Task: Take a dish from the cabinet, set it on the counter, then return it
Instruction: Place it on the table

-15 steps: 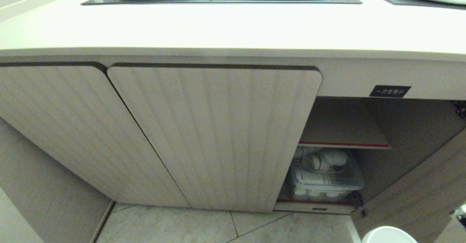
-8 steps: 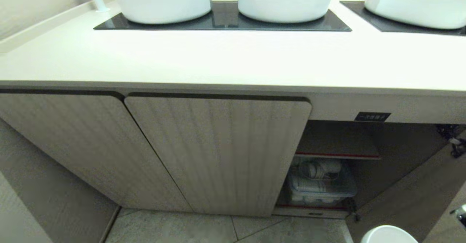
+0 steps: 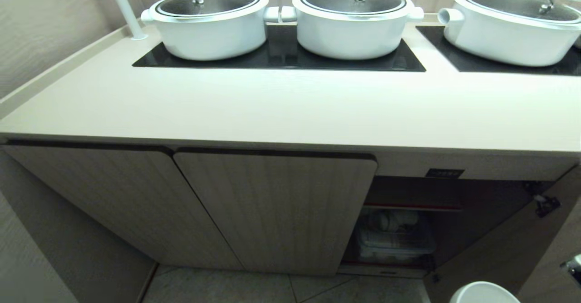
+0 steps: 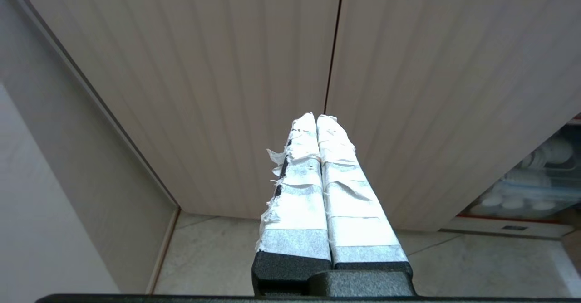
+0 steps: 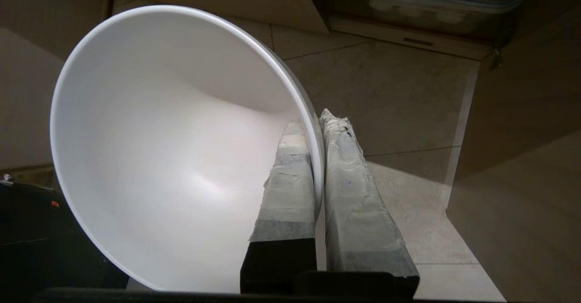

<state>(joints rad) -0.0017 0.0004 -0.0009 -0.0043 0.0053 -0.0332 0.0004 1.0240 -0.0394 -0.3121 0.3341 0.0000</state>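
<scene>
dish (image 5: 172, 158) rim pinched between right end effector (image 5: 317, 124) fingers.

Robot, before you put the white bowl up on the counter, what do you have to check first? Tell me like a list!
1. Bowl held tight: ok. The right gripper pinches the rim of the dish, one finger inside, one outside.
2. Free spot on the counter: ok. The front strip ahead of the pots is bare.
3. Bowl high enough to go over the counter edge: not ok. It sits low, by the floor, in the head view.
4. Left gripper out of the way: ok. It is shut, empty, facing the closed cabinet doors.
5. Cabinet open for the return: ok. The right-hand door stands open.
</scene>
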